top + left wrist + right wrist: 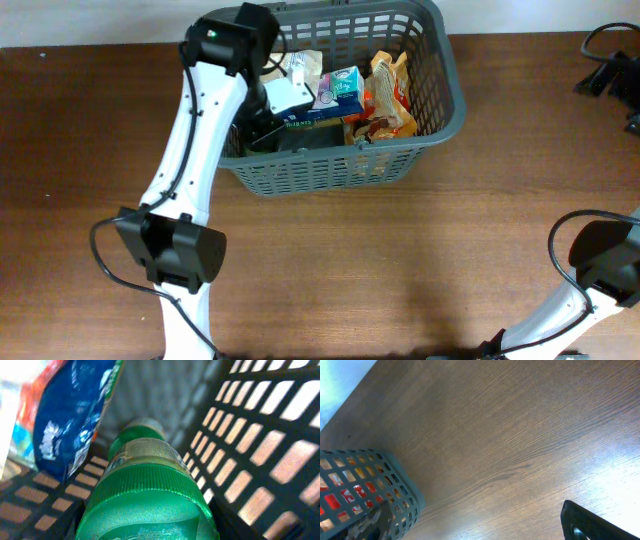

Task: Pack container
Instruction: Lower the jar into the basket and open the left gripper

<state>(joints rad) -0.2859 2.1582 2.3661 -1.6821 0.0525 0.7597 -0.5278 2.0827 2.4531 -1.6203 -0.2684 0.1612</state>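
Observation:
The dark grey slotted container stands at the back middle of the table. My left gripper reaches down into its left half. In the left wrist view the gripper is shut on a green bottle, which lies along the basket's lattice wall with its cap toward the camera. My right gripper is at the far right of the table, away from the basket. In the right wrist view two dark fingers show, set wide, with nothing held.
Inside the basket lie a teal and white box, an orange snack bag and a blue packet. The basket's corner shows in the right wrist view. The brown wooden table surrounds it.

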